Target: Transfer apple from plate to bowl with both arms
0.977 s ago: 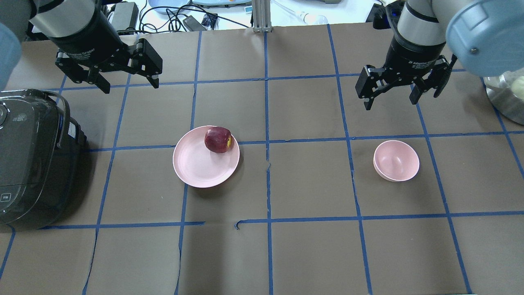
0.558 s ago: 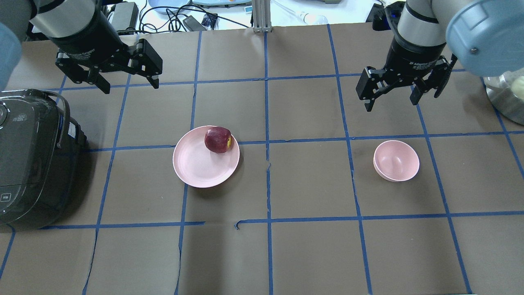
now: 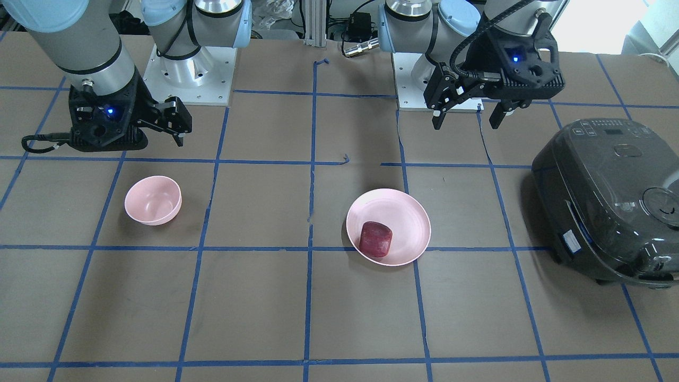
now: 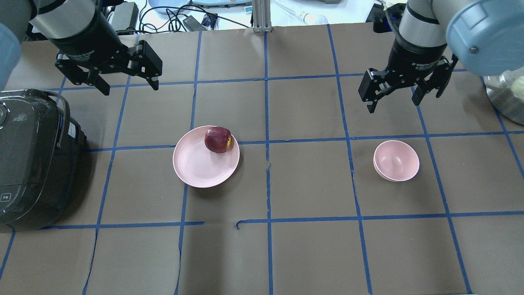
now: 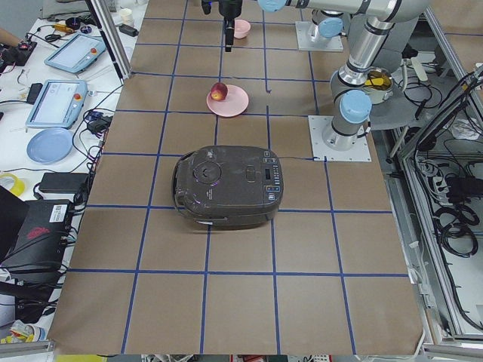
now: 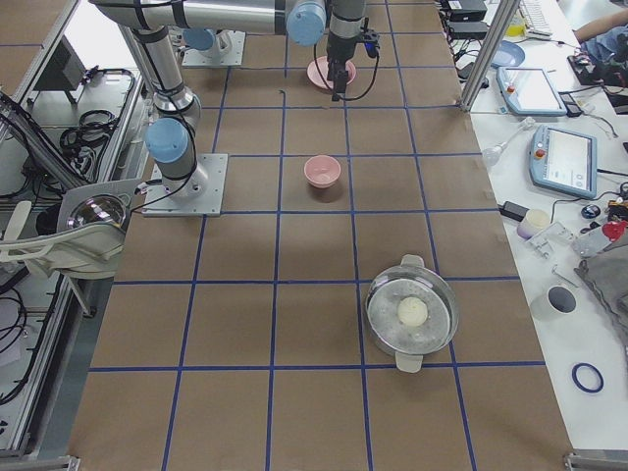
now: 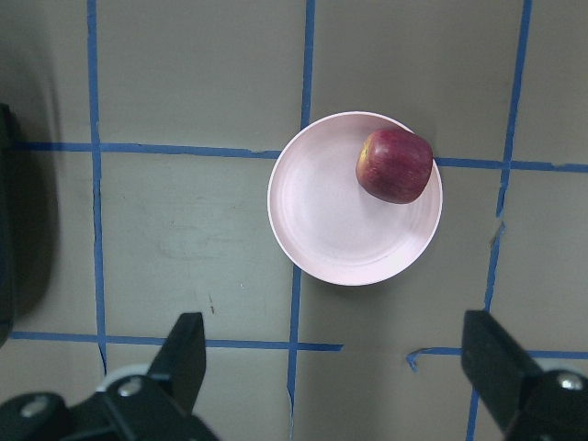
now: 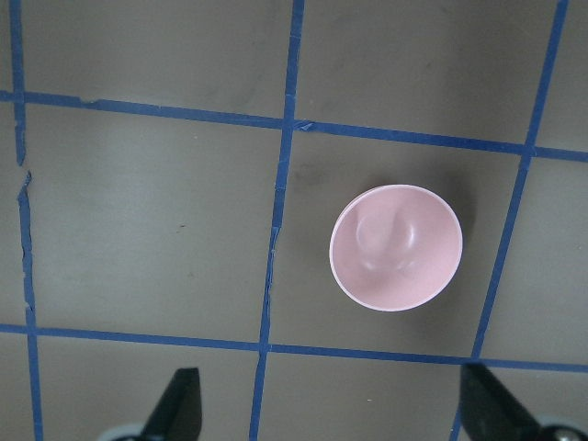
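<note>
The dark red apple point(image 4: 217, 139) lies on the far right part of the pale pink plate point(image 4: 196, 170), left of the table's middle. It also shows in the left wrist view point(image 7: 394, 165) on the plate point(image 7: 322, 230). The small pink bowl point(image 4: 396, 160) stands empty on the right and shows in the right wrist view point(image 8: 396, 246). My left gripper point(image 4: 130, 86) hangs open and empty, high and beyond the plate to the left. My right gripper point(image 4: 394, 104) hangs open and empty, high and just beyond the bowl.
A dark rice cooker point(image 4: 32, 159) stands at the left edge, left of the plate. A steel pot point(image 4: 507, 98) with a pale round thing in it sits at the right edge. Blue tape lines grid the brown table. Cables and devices lie beyond the far edge.
My right gripper has shifted slightly to the right. My left gripper has barely moved. The apple, plate and bowl have not moved.
</note>
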Robot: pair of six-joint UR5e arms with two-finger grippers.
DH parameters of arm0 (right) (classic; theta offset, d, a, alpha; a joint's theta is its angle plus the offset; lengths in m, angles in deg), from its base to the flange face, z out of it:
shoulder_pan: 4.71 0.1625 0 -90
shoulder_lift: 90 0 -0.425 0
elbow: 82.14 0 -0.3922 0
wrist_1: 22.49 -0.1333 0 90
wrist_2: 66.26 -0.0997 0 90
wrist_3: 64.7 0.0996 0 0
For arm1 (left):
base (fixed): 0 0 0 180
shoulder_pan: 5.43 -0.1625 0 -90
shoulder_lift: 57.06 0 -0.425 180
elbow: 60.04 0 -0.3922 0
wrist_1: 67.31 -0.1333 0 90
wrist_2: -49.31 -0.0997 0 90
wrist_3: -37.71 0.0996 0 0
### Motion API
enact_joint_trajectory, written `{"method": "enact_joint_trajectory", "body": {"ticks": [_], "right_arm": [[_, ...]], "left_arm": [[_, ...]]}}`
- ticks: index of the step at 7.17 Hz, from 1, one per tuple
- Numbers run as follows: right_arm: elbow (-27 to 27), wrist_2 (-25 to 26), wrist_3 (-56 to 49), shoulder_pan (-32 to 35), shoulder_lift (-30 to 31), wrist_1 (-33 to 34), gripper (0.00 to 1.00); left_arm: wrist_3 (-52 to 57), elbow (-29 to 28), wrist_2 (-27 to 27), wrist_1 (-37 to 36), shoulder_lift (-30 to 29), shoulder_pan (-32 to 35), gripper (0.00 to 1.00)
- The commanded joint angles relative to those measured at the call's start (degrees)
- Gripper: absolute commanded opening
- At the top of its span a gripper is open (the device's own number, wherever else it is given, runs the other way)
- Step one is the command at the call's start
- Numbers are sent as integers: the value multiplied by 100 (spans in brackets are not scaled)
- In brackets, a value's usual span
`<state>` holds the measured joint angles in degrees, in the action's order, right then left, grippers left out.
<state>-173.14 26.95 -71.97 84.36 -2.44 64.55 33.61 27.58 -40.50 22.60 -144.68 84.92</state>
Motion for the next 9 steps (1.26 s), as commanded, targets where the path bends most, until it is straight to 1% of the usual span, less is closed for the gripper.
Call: {"method": "enact_joint_trajectory", "body": {"ticks": [1, 3, 4, 6, 7, 8, 9], "right_arm": [[-5, 4, -3, -3, -1, 5, 100], [4, 12, -3, -3, -10, 14, 100], [-5, 12, -3, -3, -2, 14, 100], [-5, 12, -3, -3, -10, 67, 100], [-5, 4, 76, -47, -45, 128, 100], [-14, -22, -19, -256, -98, 137, 100], [-14, -84, -125, -598, -185, 129, 100]], "left_arm": [[-3, -8, -29, -8, -18, 0, 100], [6, -25, -46, 0, -19, 9, 99], [6, -25, -72, 235, 77, -26, 100], [-56, -95, 59, 247, -88, -26, 100], [-73, -87, 173, -67, -228, -26, 100], [-82, -87, 191, -227, -491, 121, 100], [-404, -69, 200, -646, -824, 323, 99]]}}
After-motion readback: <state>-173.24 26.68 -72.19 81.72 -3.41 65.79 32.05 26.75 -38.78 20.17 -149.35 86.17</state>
